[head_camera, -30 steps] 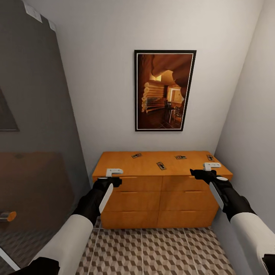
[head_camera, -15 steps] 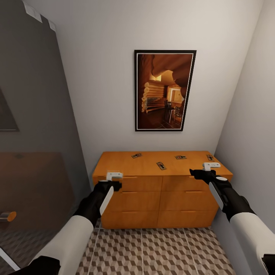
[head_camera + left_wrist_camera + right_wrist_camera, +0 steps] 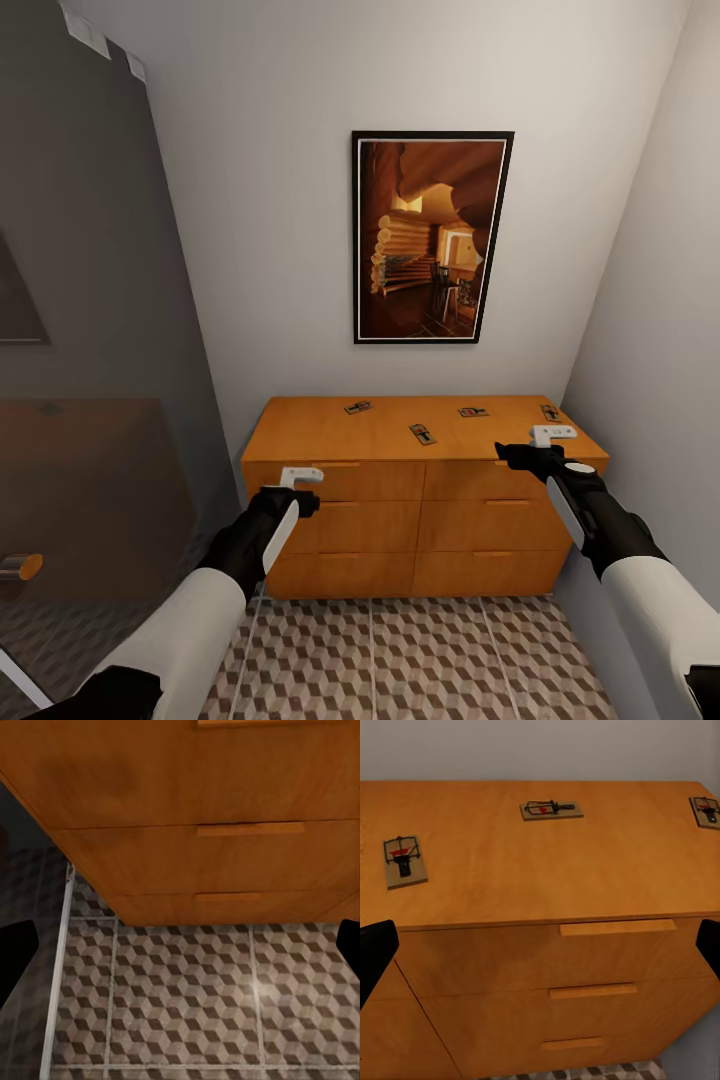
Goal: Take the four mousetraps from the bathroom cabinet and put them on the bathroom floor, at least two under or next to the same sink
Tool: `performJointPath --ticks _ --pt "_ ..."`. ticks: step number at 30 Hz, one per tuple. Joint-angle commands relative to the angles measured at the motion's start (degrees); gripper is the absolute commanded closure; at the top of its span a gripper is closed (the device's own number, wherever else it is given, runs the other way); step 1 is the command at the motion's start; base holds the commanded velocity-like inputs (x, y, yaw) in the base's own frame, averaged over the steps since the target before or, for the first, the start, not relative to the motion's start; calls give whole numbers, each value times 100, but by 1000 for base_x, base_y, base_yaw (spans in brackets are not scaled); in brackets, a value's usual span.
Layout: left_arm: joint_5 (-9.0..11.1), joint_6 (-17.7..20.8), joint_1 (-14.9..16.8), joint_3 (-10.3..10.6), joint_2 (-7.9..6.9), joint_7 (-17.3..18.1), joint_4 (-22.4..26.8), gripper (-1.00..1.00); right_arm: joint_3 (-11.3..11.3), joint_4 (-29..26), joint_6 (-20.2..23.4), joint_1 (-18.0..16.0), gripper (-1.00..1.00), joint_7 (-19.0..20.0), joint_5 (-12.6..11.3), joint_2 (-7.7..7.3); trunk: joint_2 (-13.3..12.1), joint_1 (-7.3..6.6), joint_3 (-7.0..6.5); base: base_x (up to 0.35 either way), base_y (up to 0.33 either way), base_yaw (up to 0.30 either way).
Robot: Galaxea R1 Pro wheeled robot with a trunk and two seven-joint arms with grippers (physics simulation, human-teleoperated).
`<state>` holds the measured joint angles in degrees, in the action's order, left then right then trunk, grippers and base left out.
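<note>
My right gripper (image 3: 553, 434) hangs wide open over the cabinet's (image 3: 400, 440) front edge, my left gripper (image 3: 300, 476) (also spread wide) lower, before its drawers. All four mousetraps (image 3: 422, 434) lie on the cabinet's top.

My forearms are white shells ending in black wrist sections with a white side panel. Left gripper (image 3: 300, 476) and right gripper (image 3: 553, 434) carry white fingers; fingertips appear black in wrist views.
</note>
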<state>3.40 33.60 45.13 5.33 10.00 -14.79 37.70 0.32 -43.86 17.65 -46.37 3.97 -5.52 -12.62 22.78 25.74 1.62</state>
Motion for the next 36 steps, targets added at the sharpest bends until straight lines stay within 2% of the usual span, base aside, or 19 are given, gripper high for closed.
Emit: performJointPath --ticks 1,15,36 --pt "37 24 5 8 0 -39 5 -100 3 -9 30 -4 -100 10 -58 -4 14 4 14 0 0 0" --pt "38 31 5 -71 0 -79 359 -100 12 6 36 -4 -100 27 -71 -3 14 4 14 0 0 0" --pt "15 32 -10 -93 0 -87 335 -100 3 9 37 -4 -100 16 -63 -4 14 4 14 0 0 0"
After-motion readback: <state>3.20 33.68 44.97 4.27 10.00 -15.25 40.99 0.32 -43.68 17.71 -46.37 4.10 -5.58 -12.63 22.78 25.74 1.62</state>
